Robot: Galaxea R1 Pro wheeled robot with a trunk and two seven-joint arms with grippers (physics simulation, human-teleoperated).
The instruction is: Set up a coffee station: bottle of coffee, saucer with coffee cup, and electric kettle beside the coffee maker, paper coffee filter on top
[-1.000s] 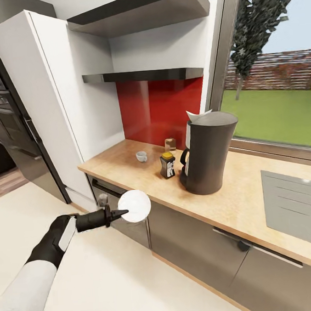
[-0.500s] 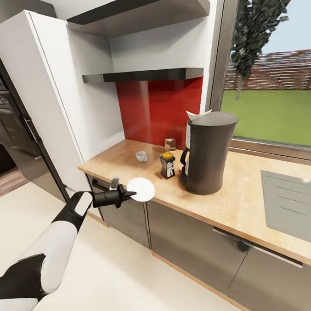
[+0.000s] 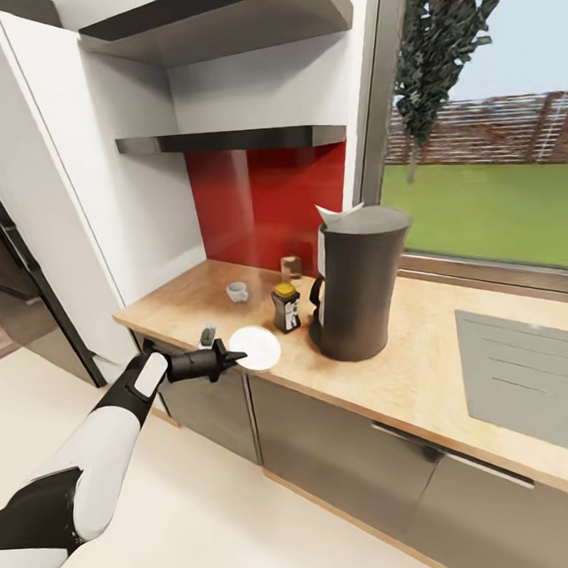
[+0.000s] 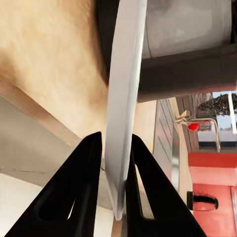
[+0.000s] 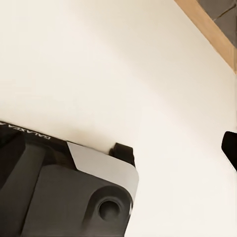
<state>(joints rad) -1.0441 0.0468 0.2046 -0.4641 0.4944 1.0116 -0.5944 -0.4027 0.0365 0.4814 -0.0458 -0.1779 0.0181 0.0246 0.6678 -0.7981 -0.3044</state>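
My left gripper is shut on the rim of the white saucer, which is held tilted over the front edge of the kitchen countertop; I cannot tell whether it touches the wood. In the left wrist view the saucer is edge-on between the black fingers. Just beyond it stands the bottle of coffee, right beside the tall coffee maker. The paper coffee filter sits on the maker's top. The coffee cup stands further back left. The black kitchen shelf hangs above.
A small wooden block stands by the red backsplash. A steel drainer lies in the worktop at the right. Grey cabinets sit below the counter, a white tall unit at left. The right wrist view has floor and part of the robot's body.
The left gripper carried the saucer up and forward from in front of the cabinets to the counter's front edge. The head view has since shifted, sliding the whole scene left.
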